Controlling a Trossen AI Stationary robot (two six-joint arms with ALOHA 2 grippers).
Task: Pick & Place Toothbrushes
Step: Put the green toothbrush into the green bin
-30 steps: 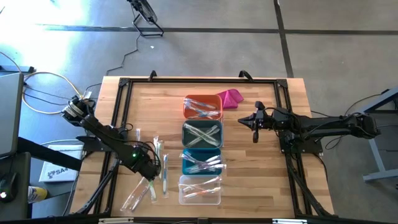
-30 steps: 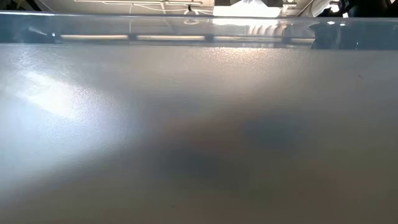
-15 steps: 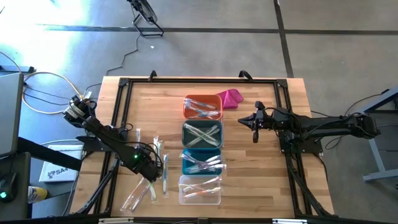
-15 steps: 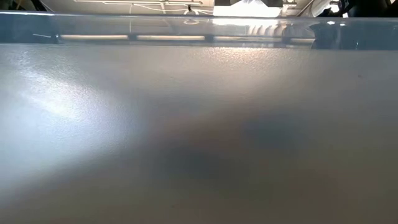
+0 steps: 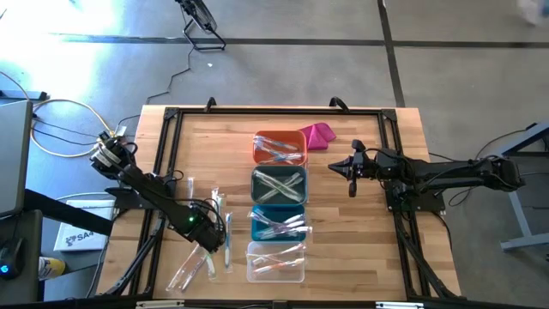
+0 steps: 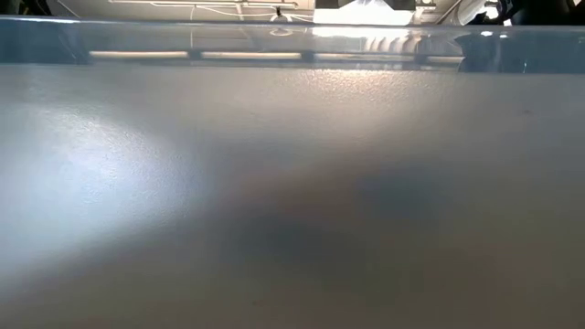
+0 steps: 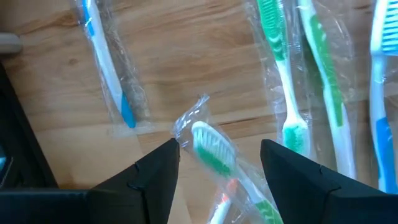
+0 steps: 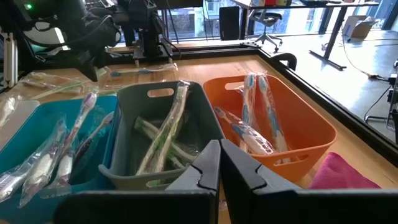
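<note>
Wooden table (image 5: 171, 129) under me carried everything, and I took it from its left edge across. My left gripper (image 7: 217, 163) hung low over the loose toothbrushes (image 5: 221, 225) near the front-left corner, fingers spread wide and holding nothing. Between its fingers (image 7: 155, 177) lay a wrapped green-and-white brush (image 7: 211, 146), head pointing away from my wrist; a blue one (image 7: 106, 62) lay off to one side and two green ones (image 7: 292, 74) to the other. Over the last second that arm had crept only slightly along the row and the fingers had stayed wide, so I judged no brush had been taken yet and the next close would decide it.

Down the middle of the table stood the four bins, orange (image 5: 280, 147) at the back, then grey (image 5: 279, 186), teal (image 5: 277, 223) and clear (image 5: 275, 262) at the front edge, each already holding a few brushes. A pink cloth (image 5: 318, 135) lay beside the orange bin.

My right gripper (image 5: 352, 176) had not moved; it waited right of the grey bin, fingers pressed together and empty.
</note>
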